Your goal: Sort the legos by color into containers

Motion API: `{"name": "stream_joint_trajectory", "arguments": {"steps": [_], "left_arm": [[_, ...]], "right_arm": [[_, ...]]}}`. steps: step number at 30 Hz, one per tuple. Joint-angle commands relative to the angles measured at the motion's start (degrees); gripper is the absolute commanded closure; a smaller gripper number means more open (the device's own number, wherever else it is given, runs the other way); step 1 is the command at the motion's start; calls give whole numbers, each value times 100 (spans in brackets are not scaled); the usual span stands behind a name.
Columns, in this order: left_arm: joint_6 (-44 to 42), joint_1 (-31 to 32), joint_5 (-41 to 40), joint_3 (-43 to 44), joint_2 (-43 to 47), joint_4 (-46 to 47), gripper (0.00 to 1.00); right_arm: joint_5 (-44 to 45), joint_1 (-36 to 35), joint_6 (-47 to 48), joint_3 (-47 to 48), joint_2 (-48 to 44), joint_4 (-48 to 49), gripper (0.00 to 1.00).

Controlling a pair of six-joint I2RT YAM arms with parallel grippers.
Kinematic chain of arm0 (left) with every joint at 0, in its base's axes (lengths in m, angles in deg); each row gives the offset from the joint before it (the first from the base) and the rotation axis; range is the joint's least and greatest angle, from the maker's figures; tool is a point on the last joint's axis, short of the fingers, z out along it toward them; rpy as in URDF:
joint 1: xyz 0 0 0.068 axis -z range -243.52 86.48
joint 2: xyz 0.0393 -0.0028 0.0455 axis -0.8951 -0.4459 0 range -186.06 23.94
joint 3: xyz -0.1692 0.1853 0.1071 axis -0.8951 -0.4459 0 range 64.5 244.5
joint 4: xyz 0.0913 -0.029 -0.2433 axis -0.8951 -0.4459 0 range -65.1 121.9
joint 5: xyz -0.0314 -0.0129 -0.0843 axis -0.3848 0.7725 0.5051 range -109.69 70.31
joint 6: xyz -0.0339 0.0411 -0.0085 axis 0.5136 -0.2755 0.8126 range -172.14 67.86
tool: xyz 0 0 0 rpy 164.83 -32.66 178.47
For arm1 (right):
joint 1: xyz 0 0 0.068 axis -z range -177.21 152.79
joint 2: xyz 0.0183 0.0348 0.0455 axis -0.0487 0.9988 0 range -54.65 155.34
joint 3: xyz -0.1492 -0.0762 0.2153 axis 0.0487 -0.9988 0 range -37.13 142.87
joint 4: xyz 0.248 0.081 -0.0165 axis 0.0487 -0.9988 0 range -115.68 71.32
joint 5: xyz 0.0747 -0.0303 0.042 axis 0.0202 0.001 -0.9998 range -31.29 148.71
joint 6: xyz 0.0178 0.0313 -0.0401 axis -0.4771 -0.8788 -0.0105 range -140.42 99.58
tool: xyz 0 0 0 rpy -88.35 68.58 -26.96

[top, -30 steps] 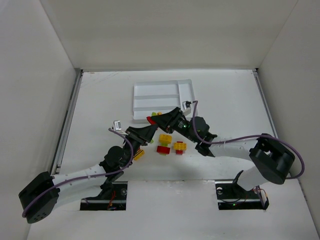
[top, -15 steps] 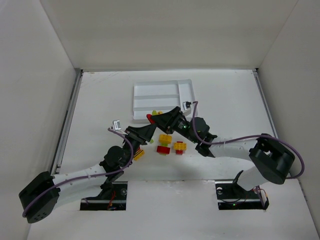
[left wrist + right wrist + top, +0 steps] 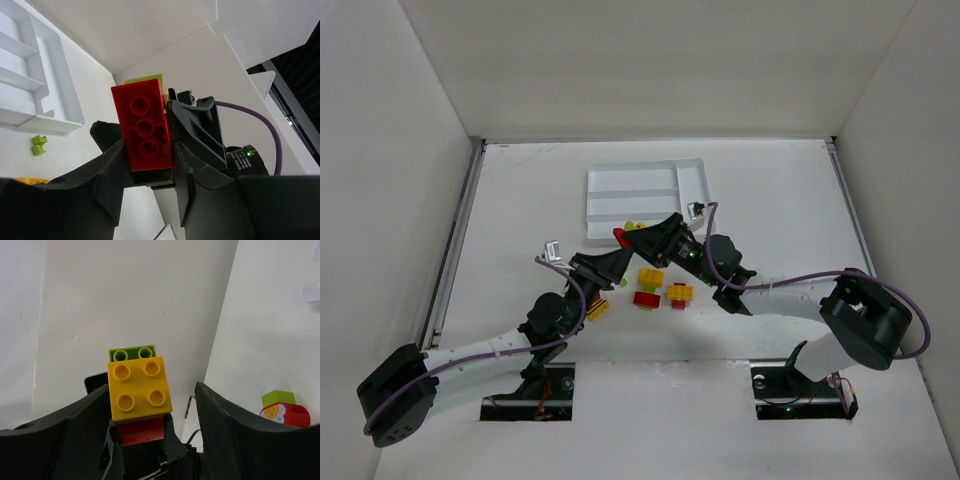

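Red, yellow and green bricks are seen from above as one small stack (image 3: 626, 236), raised just off the near edge of the white tray (image 3: 630, 190), where the left gripper (image 3: 617, 250) and the right gripper (image 3: 646, 237) meet nose to nose; loose bricks (image 3: 650, 278) lie on the table (image 3: 780, 200) just behind, toward the bases. From the left wrist, the red brick (image 3: 145, 127) is shown clenched between the fingers of the left gripper (image 3: 147, 162), its long axis pointing out of the jaws toward the right gripper (image 3: 200, 125), with a green brick (image 3: 147, 80) at its far end; the tray (image 3: 65, 100) lies off to the left. From the right wrist, the yellow brick (image 3: 140, 388) is framed by the right gripper (image 3: 152, 387), whose jaws are spread: one finger is close against the brick, the other stands apart, so nothing is gripped there. The green brick (image 3: 132, 354) sits beyond the yellow one, the red brick (image 3: 142, 431) beneath it. The coming pull is judged to turn on that line: the stack runs straight from one tool to the other, red end in the left arm's hold, yellow end nearest the right. No brand, label or writing can be read.
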Motion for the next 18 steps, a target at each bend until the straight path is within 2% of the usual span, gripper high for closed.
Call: {"name": "stream_joint_trajectory", "arguments": {"steps": [1, 8, 15, 18], "left_arm": [[19, 34, -54, -41, 143, 349, 83], [204, 43, -54, -67, 108, 331, 83], [379, 8, -54, -111, 116, 296, 83], [415, 8, -54, -129, 116, 296, 83]], "right_arm": [[-215, 98, 358, 77, -257, 390, 27], [-364, 238, 587, 130, -301, 337, 21], [-426, 265, 640, 113, -301, 337, 34], [-391, 317, 631, 25, -354, 416, 34]]}}
